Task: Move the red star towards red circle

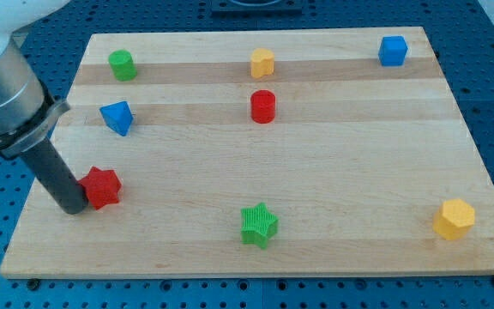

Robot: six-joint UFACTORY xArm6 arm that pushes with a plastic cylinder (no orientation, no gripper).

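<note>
Camera view: my tip (73,209) stands at the board's (358,215) left side, pressed against the left edge of the red star (102,187). There are no jaws to part or close here; the rod is bare and simply touches the star's side. From the tip, the star lies immediately to the view's right and slightly up. The red circle (263,106) lies well beyond the star, farther right and toward the view's top. Tip, star and circle fall nearly on one slanting line, so I judge a push up and to the right suits. The blue block (117,118) sits above the star, off that line.
</note>
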